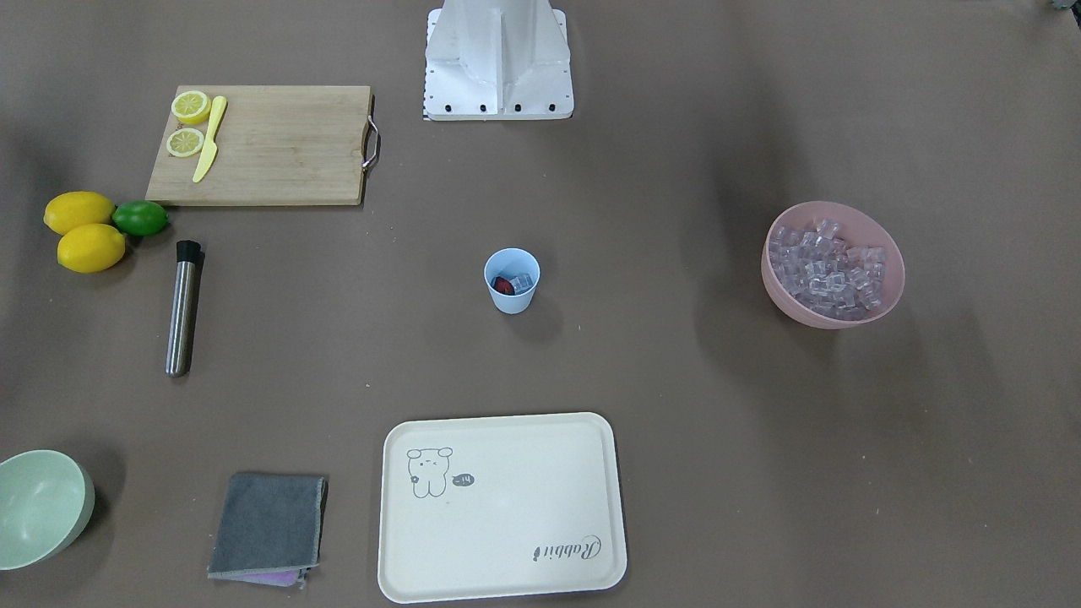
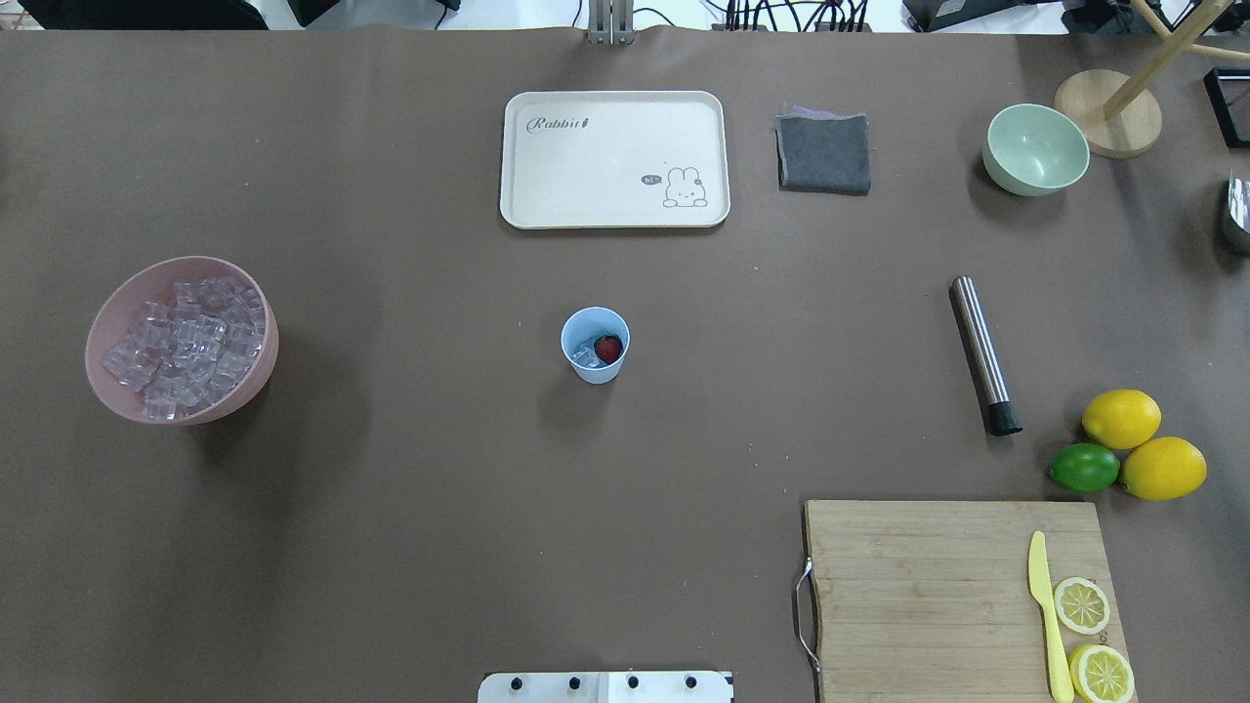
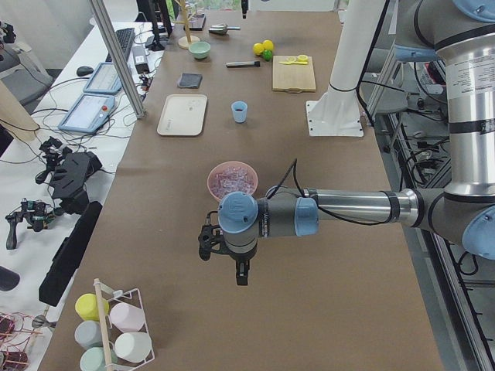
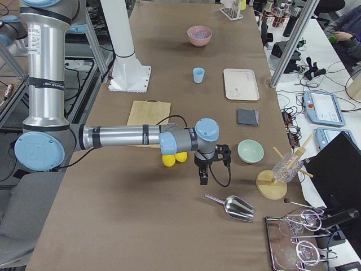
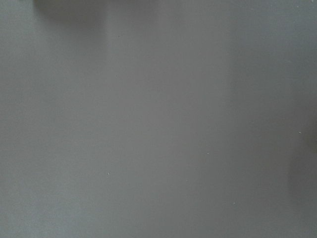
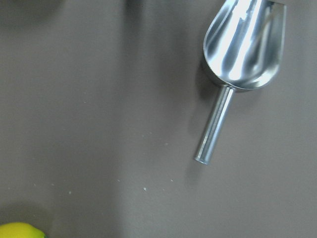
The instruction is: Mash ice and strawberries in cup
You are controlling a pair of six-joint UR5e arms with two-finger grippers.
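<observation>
The pale blue cup stands upright mid-table, and inside it lie a dark red strawberry and a few ice cubes. More ice is heaped in a pink bowl on my left side. My left gripper hangs over bare table beyond that bowl, far from the cup. It shows only in the side view, so I cannot tell its state. My right gripper hovers past the lemons near a steel scoop. Its state is also unclear.
A steel muddler lies right of the cup. Beyond it are two lemons, a lime and a cutting board with a yellow knife and lemon halves. A cream tray, a grey cloth and a green bowl sit along the far edge.
</observation>
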